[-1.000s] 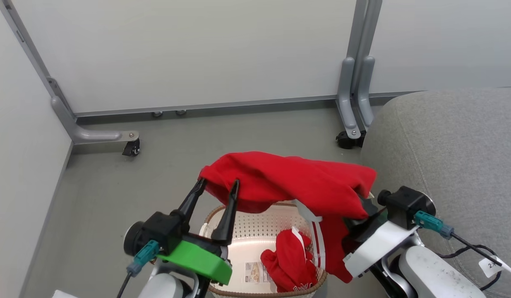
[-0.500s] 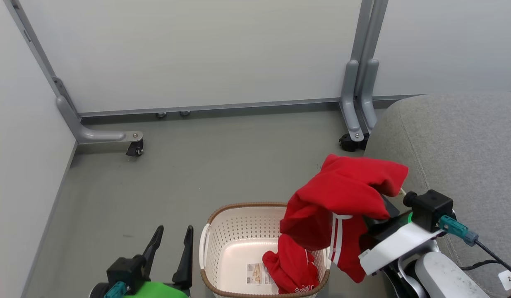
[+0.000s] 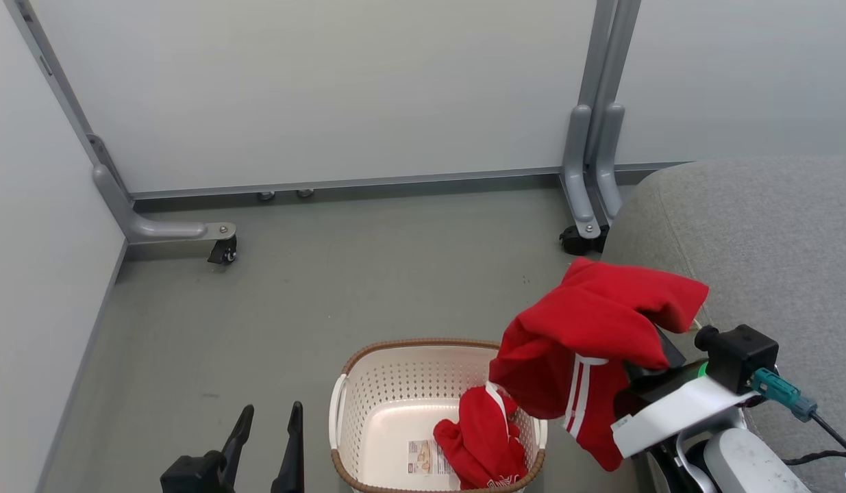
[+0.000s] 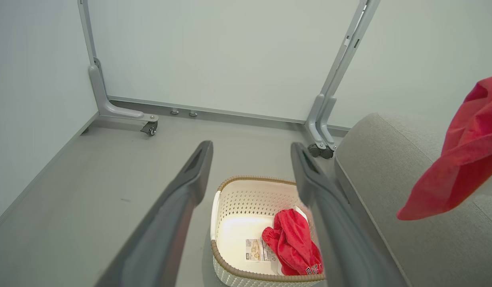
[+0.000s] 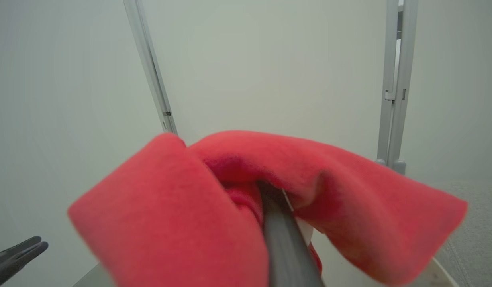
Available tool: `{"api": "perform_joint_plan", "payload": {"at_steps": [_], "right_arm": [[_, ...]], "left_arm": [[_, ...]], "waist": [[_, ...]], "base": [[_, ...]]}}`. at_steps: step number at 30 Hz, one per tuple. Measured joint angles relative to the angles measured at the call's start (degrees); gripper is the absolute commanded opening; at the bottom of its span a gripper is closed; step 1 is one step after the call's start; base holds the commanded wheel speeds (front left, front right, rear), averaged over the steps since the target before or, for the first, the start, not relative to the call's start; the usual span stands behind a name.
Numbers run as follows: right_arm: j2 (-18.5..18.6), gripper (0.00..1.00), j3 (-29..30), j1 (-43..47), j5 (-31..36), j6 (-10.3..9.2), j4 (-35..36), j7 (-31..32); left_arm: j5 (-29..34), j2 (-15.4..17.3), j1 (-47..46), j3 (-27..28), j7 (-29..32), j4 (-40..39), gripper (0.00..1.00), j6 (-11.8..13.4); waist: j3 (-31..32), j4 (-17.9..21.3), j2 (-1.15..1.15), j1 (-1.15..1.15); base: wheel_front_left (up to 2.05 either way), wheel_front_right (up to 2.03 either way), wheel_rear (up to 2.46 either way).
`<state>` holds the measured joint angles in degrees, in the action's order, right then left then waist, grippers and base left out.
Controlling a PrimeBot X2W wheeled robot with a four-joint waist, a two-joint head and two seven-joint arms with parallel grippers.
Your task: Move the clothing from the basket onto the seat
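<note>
A bright red garment (image 3: 594, 329) with white stripes hangs in the air, draped over my right gripper (image 5: 271, 193), which is shut on it. It sits above the basket's right edge and beside the grey seat (image 3: 758, 233). In the left wrist view the same garment (image 4: 461, 167) shows at the right, over the seat (image 4: 389, 167). A second red garment (image 3: 481, 441) lies bunched in the right half of the cream basket (image 3: 423, 344). My left gripper (image 3: 272, 411) is open and holds nothing, low at the basket's left. Its wrist view looks down between its fingers (image 4: 190, 179) at the basket (image 4: 220, 223).
Pale partition panels stand behind on grey legs with castors (image 3: 222, 250) (image 3: 579, 239). A wall panel closes off the left. A label sticker (image 3: 423, 455) lies on the basket floor. Grey floor (image 3: 327, 274) stretches between basket and panels. A cable (image 3: 823, 424) trails from my right wrist.
My left gripper let go of the hanging garment and dropped to the lower left. My right gripper carried the garment right, toward the seat, where it hangs folded.
</note>
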<state>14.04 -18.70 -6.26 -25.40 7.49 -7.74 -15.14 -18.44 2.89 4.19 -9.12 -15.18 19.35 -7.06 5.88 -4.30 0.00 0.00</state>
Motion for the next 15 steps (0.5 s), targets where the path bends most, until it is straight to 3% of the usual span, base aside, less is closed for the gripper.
{"api": "perform_joint_plan", "payload": {"at_steps": [15], "right_arm": [[-0.54, 0.00, 0.34, 0.16, 0.48, 0.00, 0.30, 0.00]], "left_arm": [[0.00, -0.02, 0.49, -0.42, 0.00, -1.68, 1.00, 0.26]], "waist": [[0.01, 0.51, 0.00, 0.00]], "base": [[0.00, 0.00, 0.00]]}}
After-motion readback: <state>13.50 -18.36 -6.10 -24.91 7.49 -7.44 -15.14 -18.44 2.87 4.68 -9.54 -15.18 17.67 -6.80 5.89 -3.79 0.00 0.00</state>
